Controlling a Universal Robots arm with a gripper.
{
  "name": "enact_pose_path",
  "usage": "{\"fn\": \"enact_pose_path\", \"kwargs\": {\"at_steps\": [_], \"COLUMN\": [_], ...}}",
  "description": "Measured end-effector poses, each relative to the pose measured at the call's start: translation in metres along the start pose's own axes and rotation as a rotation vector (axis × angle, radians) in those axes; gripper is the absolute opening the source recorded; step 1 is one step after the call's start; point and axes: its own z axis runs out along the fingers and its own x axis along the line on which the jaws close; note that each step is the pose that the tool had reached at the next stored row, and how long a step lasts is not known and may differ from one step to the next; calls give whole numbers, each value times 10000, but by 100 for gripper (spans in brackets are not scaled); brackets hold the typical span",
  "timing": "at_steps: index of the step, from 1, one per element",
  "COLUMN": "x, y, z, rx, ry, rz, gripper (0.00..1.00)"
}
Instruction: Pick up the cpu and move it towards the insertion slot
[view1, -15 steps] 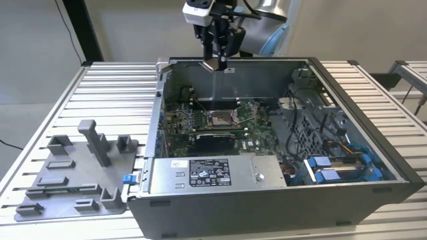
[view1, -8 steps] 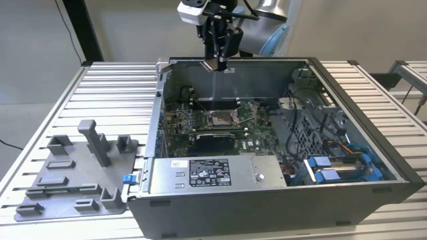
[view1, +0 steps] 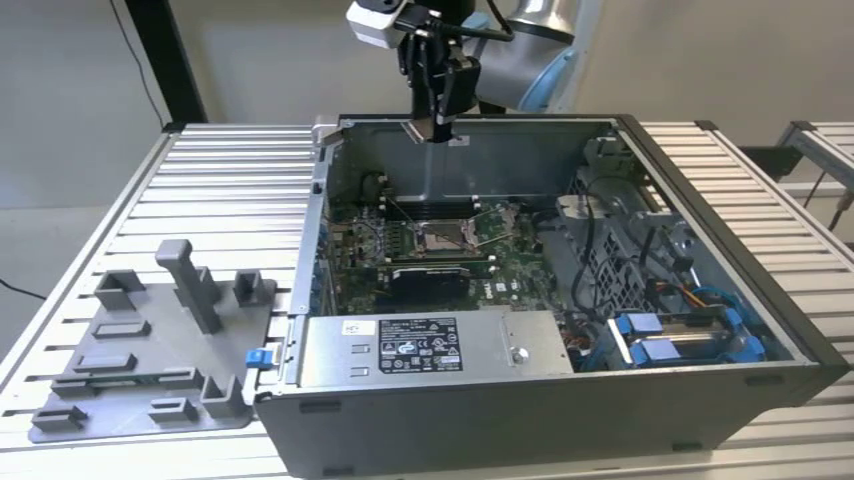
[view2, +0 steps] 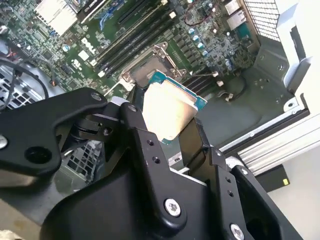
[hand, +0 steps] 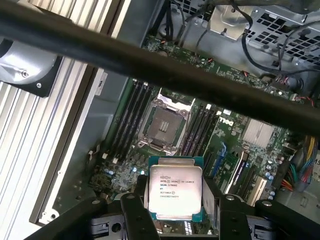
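An open computer case (view1: 747, 330) sits on a ribbed metal table (view1: 227, 190), its green motherboard (view1: 514, 285) lying flat inside. A silver power supply (view1: 427, 350) fills the case's near side, and blue drive brackets (view1: 681, 335) occupy the corner toward the exterior view's right. Outside the case, toward the exterior view's left, a grey plastic fixture tray (view1: 147, 350) holds several upright blocks. The robot arm (view1: 527, 45) reaches in from the far side, and its black gripper (view1: 438, 128) hangs above the case's far wall with the jaws closed on the edges of the cpu (hand: 176, 192), whose silvery top faces the first wrist view. The chip is held in the air, well apart from the insertion slot (hand: 164, 123), which lies open in the middle of the motherboard between rows of dark memory slots (hand: 131, 122).
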Motion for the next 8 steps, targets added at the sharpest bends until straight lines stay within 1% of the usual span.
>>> {"fn": "enact_pose_path", "kwargs": {"at_steps": [8], "x": [0], "y": [0], "z": [1], "rx": [0], "ry": [-3], "rz": [2], "gripper": [0]}}
